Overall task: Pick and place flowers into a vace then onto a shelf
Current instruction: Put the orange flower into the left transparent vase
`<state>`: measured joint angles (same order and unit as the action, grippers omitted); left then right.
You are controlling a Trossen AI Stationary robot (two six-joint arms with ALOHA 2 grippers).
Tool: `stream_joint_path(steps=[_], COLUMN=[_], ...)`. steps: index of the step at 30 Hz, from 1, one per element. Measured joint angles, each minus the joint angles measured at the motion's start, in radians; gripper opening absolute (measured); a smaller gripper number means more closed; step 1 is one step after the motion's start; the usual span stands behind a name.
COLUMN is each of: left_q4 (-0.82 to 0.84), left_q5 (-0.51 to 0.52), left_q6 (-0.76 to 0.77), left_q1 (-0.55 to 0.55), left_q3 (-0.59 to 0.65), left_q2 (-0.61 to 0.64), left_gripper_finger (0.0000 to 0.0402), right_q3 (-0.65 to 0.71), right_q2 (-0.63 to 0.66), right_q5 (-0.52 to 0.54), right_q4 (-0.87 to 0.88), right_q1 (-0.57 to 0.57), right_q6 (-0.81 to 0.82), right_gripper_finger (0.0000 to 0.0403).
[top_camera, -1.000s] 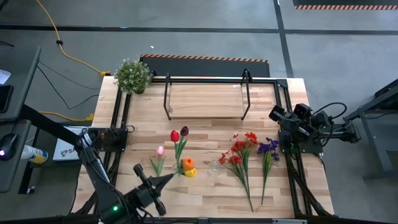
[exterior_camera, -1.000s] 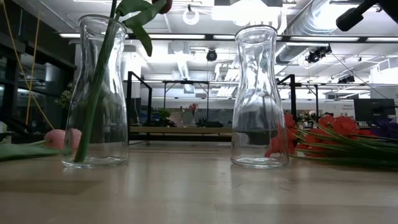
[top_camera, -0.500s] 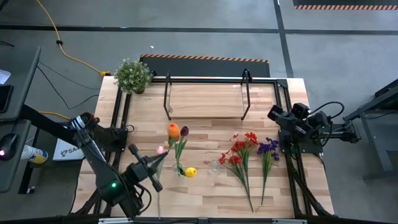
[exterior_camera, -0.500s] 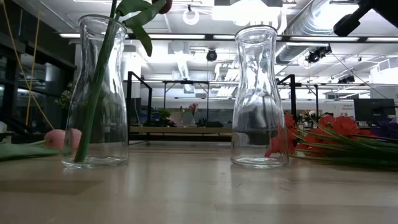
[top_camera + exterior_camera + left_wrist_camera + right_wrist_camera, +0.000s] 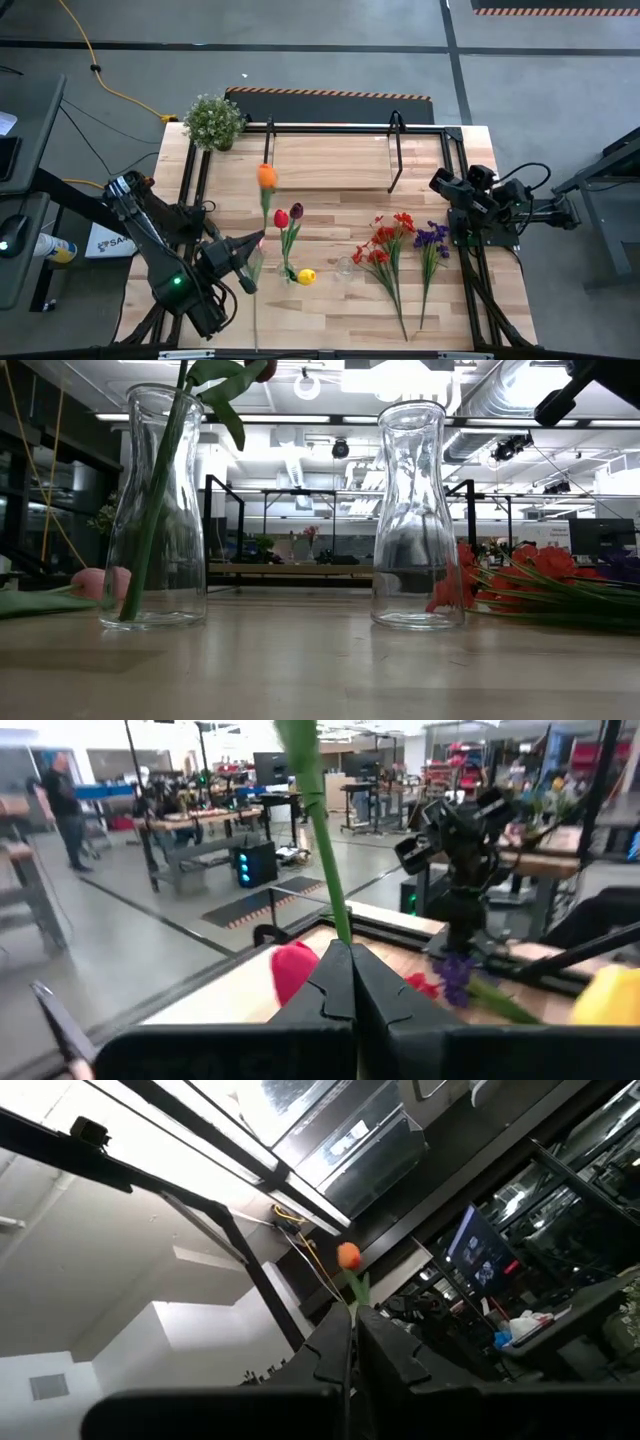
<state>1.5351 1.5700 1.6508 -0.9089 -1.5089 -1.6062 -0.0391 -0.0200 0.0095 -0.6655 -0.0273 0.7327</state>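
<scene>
The left gripper (image 5: 255,250) hangs over the front-left part of the plank worktop (image 5: 330,305), its fingers (image 5: 325,982) clamped on the green stem of an orange tulip (image 5: 266,176), whose head shows lifted toward the shelf (image 5: 330,160). In the left wrist view the stem rises straight out from between the closed fingers.

Two clear glass vases stand near the worktop's middle: the left vase (image 5: 155,510) holds green stems, with a red tulip (image 5: 281,217) and a maroon tulip (image 5: 296,211) above it in the high view, while the right vase (image 5: 417,515) holds nothing. A pink tulip (image 5: 98,582) lies flat on the worktop just beside the left vase, and a yellow tulip (image 5: 306,276) leans out of that vase.

Red sprays (image 5: 385,243) and purple sprays (image 5: 431,238) lie on the worktop to the right of the vases.

The light-wood shelf sits at the back of the worktop, bare, with a bushy potted plant (image 5: 213,121) at the back-left corner.

The right gripper (image 5: 441,183) waits raised at the worktop's right edge, its fingers together on nothing.
</scene>
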Motion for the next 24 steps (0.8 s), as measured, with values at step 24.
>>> stream_joint_path(steps=[24], left_q4=[-0.13], left_q5=[0.0], left_q6=[0.03], left_q1=[0.0], left_q3=[-0.002], left_q2=[-0.069], left_gripper_finger=[0.0021], right_q3=[0.0], right_q2=[0.0], right_q5=[-0.028], right_q4=[0.004], right_q1=[0.0], right_q6=[0.004], right_gripper_finger=[0.0012])
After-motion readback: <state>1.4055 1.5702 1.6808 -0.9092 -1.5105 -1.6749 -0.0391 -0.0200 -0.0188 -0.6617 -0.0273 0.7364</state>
